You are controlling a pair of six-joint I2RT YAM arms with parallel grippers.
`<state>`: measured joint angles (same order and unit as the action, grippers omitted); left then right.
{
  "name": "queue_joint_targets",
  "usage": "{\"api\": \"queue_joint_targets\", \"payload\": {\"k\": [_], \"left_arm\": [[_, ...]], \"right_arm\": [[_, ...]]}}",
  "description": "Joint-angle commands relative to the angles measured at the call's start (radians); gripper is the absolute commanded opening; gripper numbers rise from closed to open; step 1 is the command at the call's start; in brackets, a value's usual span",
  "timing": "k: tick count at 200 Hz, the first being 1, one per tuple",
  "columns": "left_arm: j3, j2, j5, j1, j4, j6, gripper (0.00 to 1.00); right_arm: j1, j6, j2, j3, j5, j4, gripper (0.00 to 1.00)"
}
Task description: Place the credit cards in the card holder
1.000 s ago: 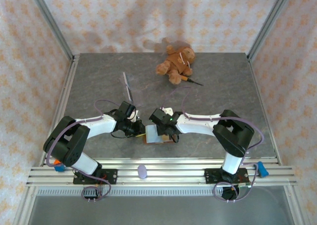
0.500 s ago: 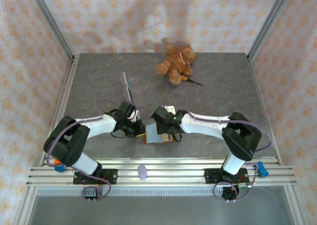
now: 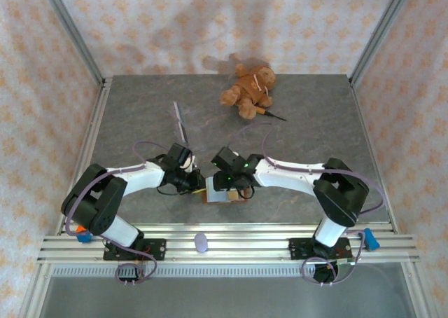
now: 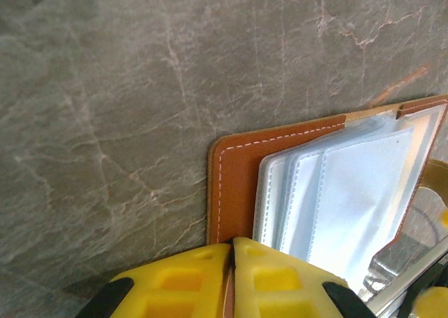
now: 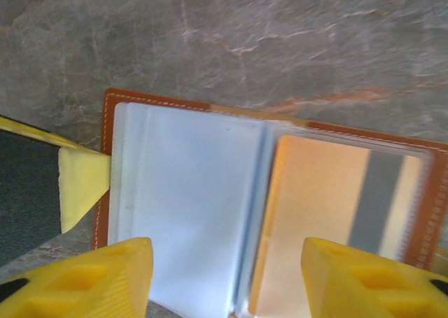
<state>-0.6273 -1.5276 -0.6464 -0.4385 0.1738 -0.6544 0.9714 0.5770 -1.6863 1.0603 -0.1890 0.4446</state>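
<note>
**Clerk:** Item one, the card holder?
**Checker:** A brown card holder (image 3: 222,193) is lying open on the desk (image 3: 315,129), near the front edge, between the two arms. Its clear sleeves (image 4: 350,192) are facing up.
**Clerk:** Credit card?
**Checker:** An orange credit card (image 5: 329,192) with a dark stripe is showing on the right-hand page, seemingly behind the plastic.
**Clerk:** Left gripper?
**Checker:** The left gripper (image 4: 232,251) is pinching the holder's left leather edge, jaws nearly together.
**Clerk:** Right gripper?
**Checker:** The right gripper (image 5: 227,265) is hovering over the open pages, jaws standing wide, gripping nothing.
**Clerk:** Sundries?
**Checker:** A teddy bear (image 3: 248,90) is lying at the far side, well apart.
</note>
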Motion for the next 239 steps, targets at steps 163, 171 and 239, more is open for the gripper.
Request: {"api": "queue_joint_targets", "payload": {"k": [163,171,239], "left_arm": [[-0.433,0.376,0.442,0.172,0.499,0.060,0.33],[-0.464,0.358,0.488,0.195,0.507,0.065,0.36],[-0.604,0.069,0.373,0.330,0.347,0.082,0.28]], "right_arm": [[-0.126,-0.267,0.006,0.424,0.375,0.218,1.00],[-0.140,-0.276,-0.023,0.469,0.375,0.255,1.00],[-0.228,-0.312,-0.044,0.455,0.253,0.271,1.00]]}}
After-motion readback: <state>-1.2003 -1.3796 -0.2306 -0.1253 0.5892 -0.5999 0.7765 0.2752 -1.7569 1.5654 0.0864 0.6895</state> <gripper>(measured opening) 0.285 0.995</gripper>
